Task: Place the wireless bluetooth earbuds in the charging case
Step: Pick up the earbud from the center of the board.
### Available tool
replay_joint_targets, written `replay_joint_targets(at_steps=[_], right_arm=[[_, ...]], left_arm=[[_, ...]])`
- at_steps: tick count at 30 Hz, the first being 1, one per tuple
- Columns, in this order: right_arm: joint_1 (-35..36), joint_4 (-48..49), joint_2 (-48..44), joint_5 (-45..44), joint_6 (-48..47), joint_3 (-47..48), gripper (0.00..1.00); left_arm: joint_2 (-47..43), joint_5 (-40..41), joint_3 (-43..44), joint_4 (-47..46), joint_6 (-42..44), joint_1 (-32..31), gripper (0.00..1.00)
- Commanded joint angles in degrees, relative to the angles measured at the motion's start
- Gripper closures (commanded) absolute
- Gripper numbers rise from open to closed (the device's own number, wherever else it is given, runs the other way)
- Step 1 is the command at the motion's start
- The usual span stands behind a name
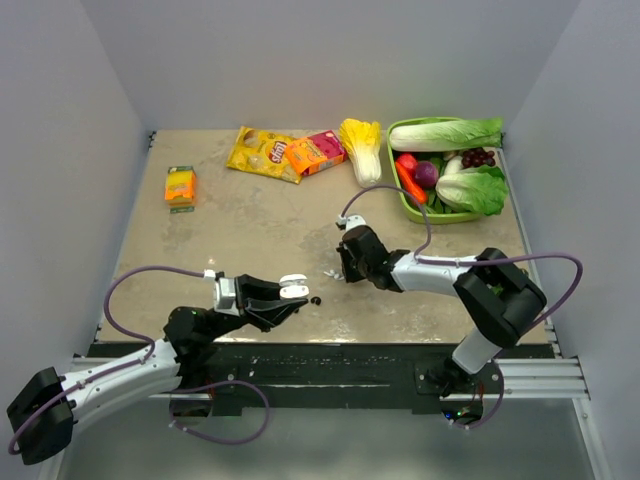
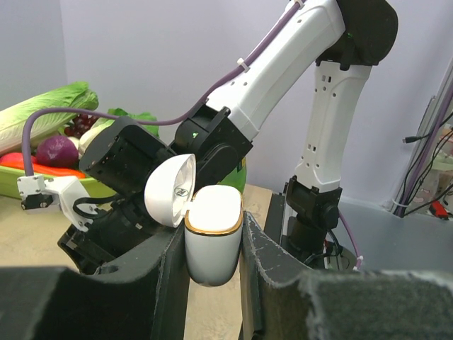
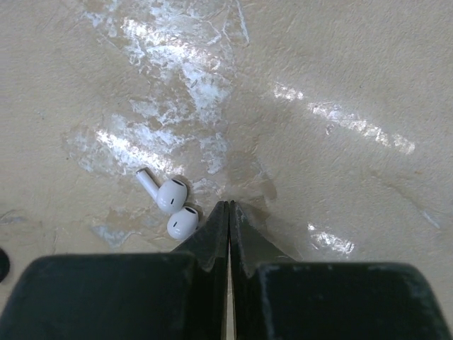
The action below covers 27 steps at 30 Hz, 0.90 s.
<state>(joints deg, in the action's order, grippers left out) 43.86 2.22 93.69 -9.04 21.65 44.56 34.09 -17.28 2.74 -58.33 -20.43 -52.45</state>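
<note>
1. Where my right gripper (image 3: 228, 212) points down at the table (image 3: 340, 85), its two dark fingers are pressed flat together with nothing between them.
2. Two white earbuds (image 3: 175, 205) lie on the table at about 9 o'clock of those fingertips in the right wrist view, and the nearer one is just beside my left finger.
3. The farther bud shows its short stem. Its long axis runs from the stem tip at 10 o'clock to the rounded head at 4 o'clock.
4. Only the smooth oval head of the nearer bud shows, so I cannot tell which way its stem points.
5. Both are glossy white plastic with a small dark slot on the head.
6. My left gripper (image 2: 214, 244) grasps the charging case (image 2: 212, 234) by its two sides, upright between my rough, dark fingers.
7. That case is smooth white, rounded like a pebble, with a thin gold band at its rim. Its domed lid (image 2: 170, 190) is hinged open and tips toward 10 o'clock.
8. From above, a tiny glossy black earbud (image 1: 316, 299) lies on the table at 3 o'clock of the case, just beside it.
9. The tabletop is beige and mottled, with shiny worn patches.
</note>
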Motion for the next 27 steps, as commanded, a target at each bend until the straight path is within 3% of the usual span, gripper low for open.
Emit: replay_joint_targets(at_steps=[1,17,25,26,27], right_arm=[[0.2,1.6,-1.7,2.5,0.8,-2.2,1.00],[3.9,-1.7,-4.8,4.3,1.3,-4.3,1.00],[4.2,-4.1,-11.1,-1.6,4.0,-5.0,1.00],[4.2,-4.3,-11.8,-1.9,3.9,-4.9,0.98],[4.2,-4.7,-12.6,-2.1,3.9,-4.5,0.88]], left_arm=[[-0.3,0.1,-7.6,-1.8,-0.2,0.3,1.00],[-0.3,-0.5,-7.5,-1.6,-0.3,0.3,1.00],[-0.7,-0.5,-7.8,-1.1,-0.8,0.3,1.00],[-0.9,-0.4,-7.8,-1.1,-0.8,0.3,1.00],[-1.0,-0.5,-7.8,-1.0,-0.8,0.3,1.00]])
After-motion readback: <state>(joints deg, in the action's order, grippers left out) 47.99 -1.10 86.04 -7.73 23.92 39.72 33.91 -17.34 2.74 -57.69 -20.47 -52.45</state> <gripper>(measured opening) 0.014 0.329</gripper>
